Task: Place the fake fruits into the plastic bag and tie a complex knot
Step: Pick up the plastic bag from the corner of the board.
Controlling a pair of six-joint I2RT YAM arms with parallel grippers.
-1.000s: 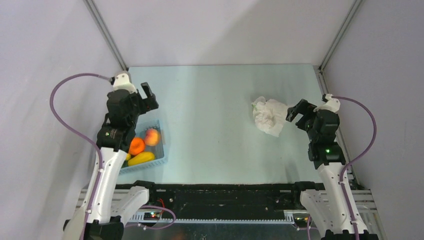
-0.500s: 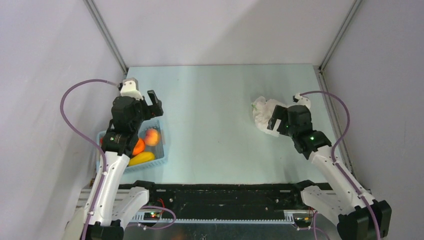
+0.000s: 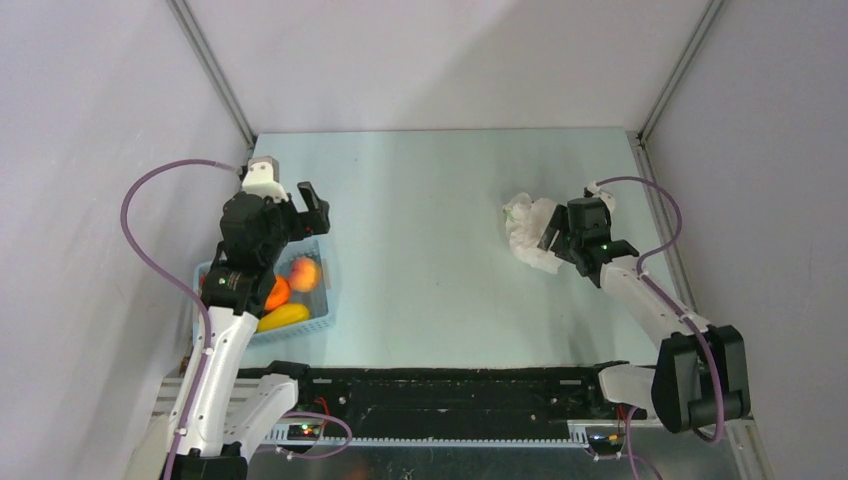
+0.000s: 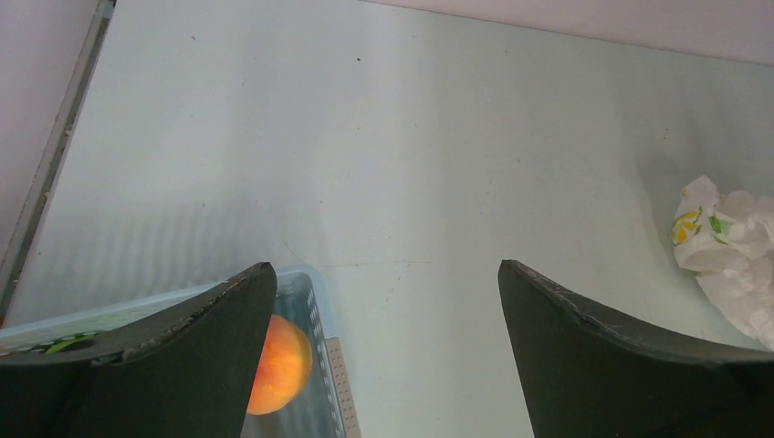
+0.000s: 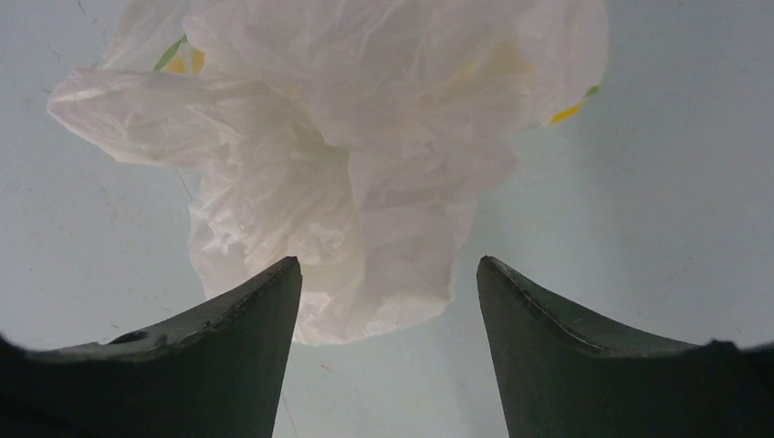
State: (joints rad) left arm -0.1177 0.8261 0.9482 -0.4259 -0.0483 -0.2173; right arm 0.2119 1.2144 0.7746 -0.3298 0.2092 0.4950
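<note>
The plastic bag (image 3: pixel 528 232) lies crumpled and white at the table's right side, with yellow-green prints on it (image 5: pixel 347 137). My right gripper (image 3: pixel 553 235) is down at the bag's right edge, open. The bag's near edge lies just ahead of and between its fingertips (image 5: pixel 388 260), not pinched. The fake fruits sit in a light blue basket (image 3: pixel 322 318) at the left: a peach one (image 3: pixel 304 273), an orange one (image 3: pixel 275 292) and a long yellow one (image 3: pixel 283 317). My left gripper (image 3: pixel 305 212) hovers open above the basket's far corner (image 4: pixel 385 266), holding nothing. In the left wrist view the peach fruit (image 4: pixel 283 363) shows beside the left finger.
The basket's rim (image 4: pixel 315 283) is partly hidden under my left arm. Grey walls with metal corner posts (image 3: pixel 215 75) close in the table on three sides. The right table rail (image 3: pixel 660 215) runs just behind the right arm.
My right arm has swung in from the right edge and stretched down to the bag, its jaws now a little narrower. My left gripper shifted slightly rightward early on, then held still.
</note>
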